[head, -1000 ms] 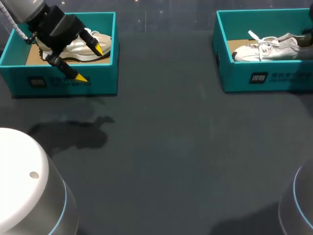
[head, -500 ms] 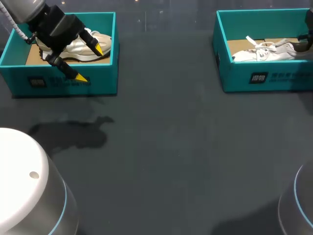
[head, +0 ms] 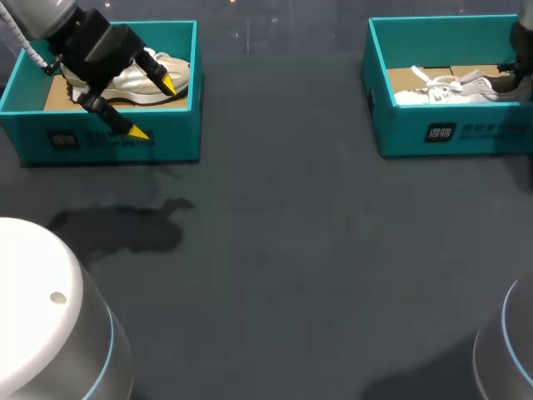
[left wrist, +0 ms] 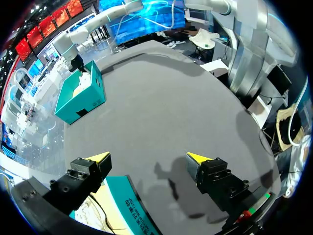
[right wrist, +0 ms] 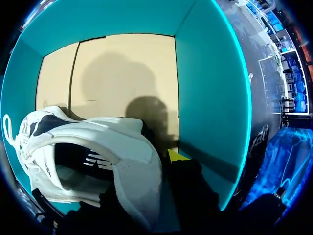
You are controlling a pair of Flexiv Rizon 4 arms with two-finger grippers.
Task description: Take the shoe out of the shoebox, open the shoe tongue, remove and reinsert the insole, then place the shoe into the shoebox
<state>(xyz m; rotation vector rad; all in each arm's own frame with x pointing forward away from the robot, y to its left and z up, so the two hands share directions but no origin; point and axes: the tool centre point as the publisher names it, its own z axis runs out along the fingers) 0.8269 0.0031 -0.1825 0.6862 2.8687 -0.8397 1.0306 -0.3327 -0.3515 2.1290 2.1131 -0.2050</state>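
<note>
shoeboxes in teal stand at the two far corners of the dark table (head: 275, 250), well apart. the left shoebox (head: 108, 143) holds a cream shoe (head: 125, 81). the left gripper (head: 153, 107) hangs tilted over this box's front wall, its two yellow-tipped fingers spread wide with nothing between them. one tip is above the cream shoe, the other in front of the box's outer face.

from the left wrist, that gripper (left wrist: 147, 157) shows both tips parted over bare table. the left shoebox's front wall (left wrist: 134, 208) and a bit of the cream shoe (left wrist: 95, 215) lie under one finger. far ahead across the table stands the right shoebox (left wrist: 80, 95), with the right arm (left wrist: 83, 34) bending down into it.

the right shoebox (head: 450, 129) holds the white shoe (head: 445, 87), which lies low inside with its laces toward the box's inner end. the right arm (head: 523, 37) comes down at the shoe's other end, at the edge of the head view.

from the right wrist, the white shoe (right wrist: 98, 147) sits right in front of the right gripper (right wrist: 168, 164), its opening turned toward the camera and dark inside. the heel lies against the gripper's dark body, which is between the shoe and the box's teal side wall (right wrist: 205, 98). beyond the shoe is the box's cardboard floor (right wrist: 122, 73) with shadows on it. whether this gripper grips the heel i cannot tell; the shoe hides too much of it.
</note>
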